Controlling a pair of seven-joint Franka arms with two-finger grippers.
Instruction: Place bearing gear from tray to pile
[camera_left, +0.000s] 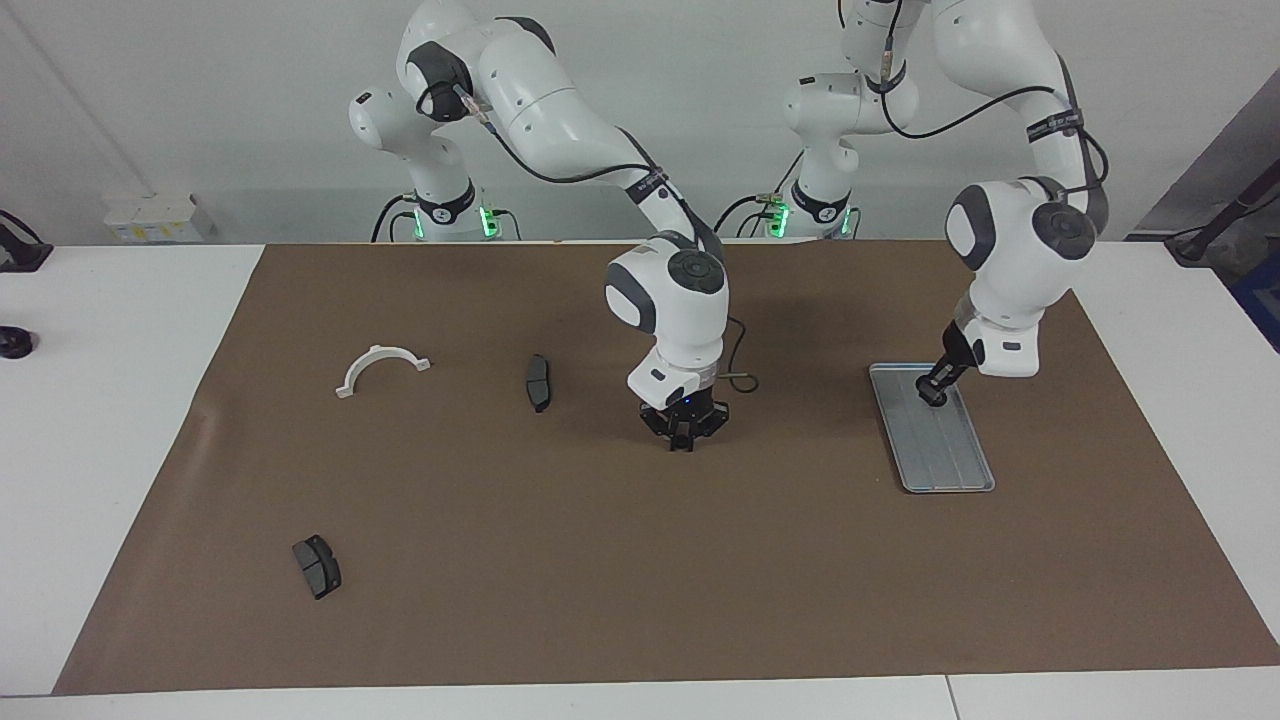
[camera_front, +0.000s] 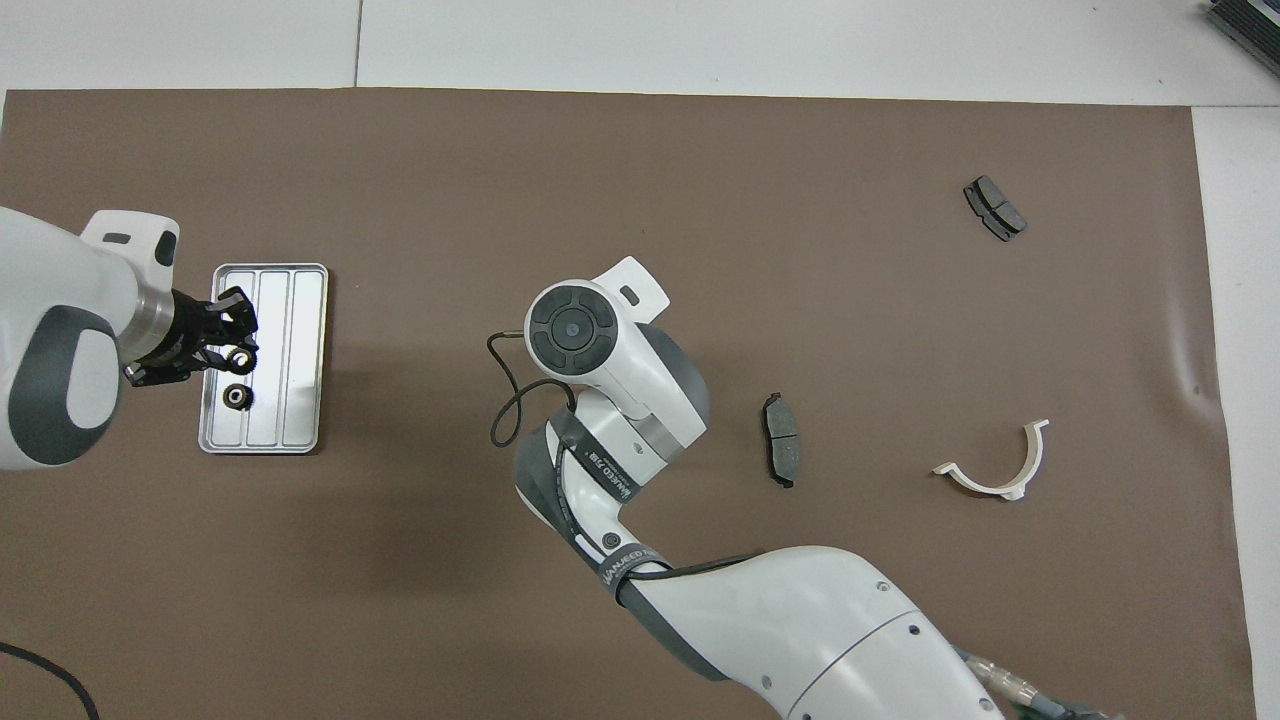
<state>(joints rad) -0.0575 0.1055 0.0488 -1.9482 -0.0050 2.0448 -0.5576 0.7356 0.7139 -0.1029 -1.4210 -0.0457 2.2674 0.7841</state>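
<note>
Your left hand (camera_left: 934, 394) hangs just above the tray (camera_left: 945, 455), over the end of it that lies nearer to the robots. Its fingers are drawn narrow onto a small dark bearing gear (camera_front: 240, 354), pinched at the fingertips and lifted clear of the metal. On the tray's shiny surface, a little nearer to the robots than the hand as seen from overhead, you also see a second small dark ring (camera_front: 237, 397); I cannot tell whether that is another gear lying there or a reflection of the held one.

The tray itself lies flat on the brown mat (camera_left: 560, 560) that covers the table (camera_left: 120, 420), at the left arm's end, its long ridges running away from the robots.

Your right hand (camera_left: 683, 444) is well apart from the tray, toward the right arm's end, low over bare mat at mid-table. Its fingertips stay a little apart and it most likely holds something small, hidden under the hand.

Further from the tray in that same direction lies a dark grey brake pad (camera_left: 538, 382), about level with the tray's nearer end. A white half-ring clamp (camera_left: 381, 368) lies further along again, its open side turned away from the robots. A second brake pad (camera_left: 317, 566) lies further along than the clamp and farther from the robots than the tray, near the mat's corner
</note>
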